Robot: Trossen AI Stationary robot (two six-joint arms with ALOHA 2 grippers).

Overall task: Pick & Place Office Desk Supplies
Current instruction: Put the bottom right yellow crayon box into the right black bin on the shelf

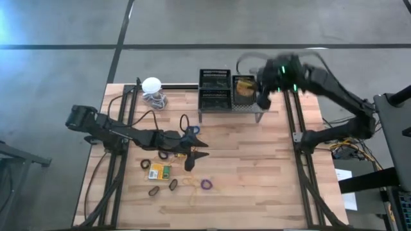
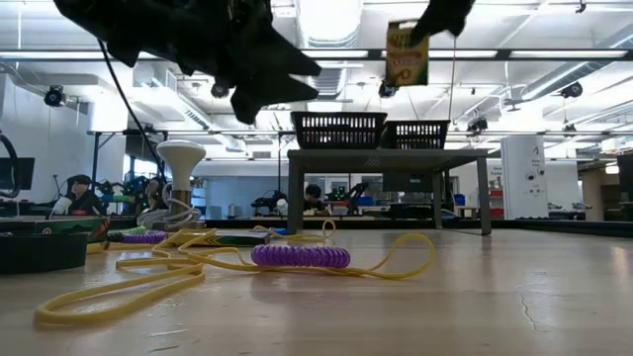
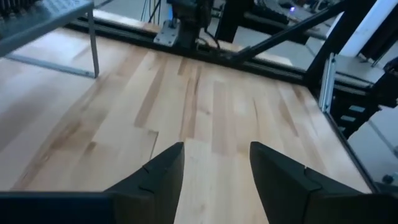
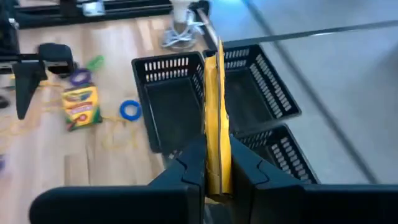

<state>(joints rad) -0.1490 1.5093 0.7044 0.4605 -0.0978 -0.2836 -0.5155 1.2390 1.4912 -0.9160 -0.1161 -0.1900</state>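
Note:
My right gripper [image 4: 216, 148] is shut on a yellow-and-green crayon box [image 2: 406, 54], high above the black wire-mesh bins [image 4: 180, 106] on the grey stand [image 1: 231, 110] at the table's far side. A second crayon box [image 1: 159, 171] lies flat on the table near the left. Around it lie purple [image 1: 206, 185], brown [image 1: 154, 190], yellow [image 1: 189, 181] and blue [image 4: 130, 110] rubber bands. My left gripper [image 3: 214, 149] hovers open over bare wood at mid-table, nothing between its fingers. My right gripper pinches the crayon box by its two broad faces [image 4: 217, 140] between the two fingers, at the box's upper end. The fingers come slanting down from above. The box hangs below them, nearly upright, lifted clear over the bins.
A white ball with a coiled cord [image 1: 153, 90] stands at the far left of the table. Black rails [image 1: 122, 154] run along both table sides. Open wood lies at the table's right half [image 1: 257, 167].

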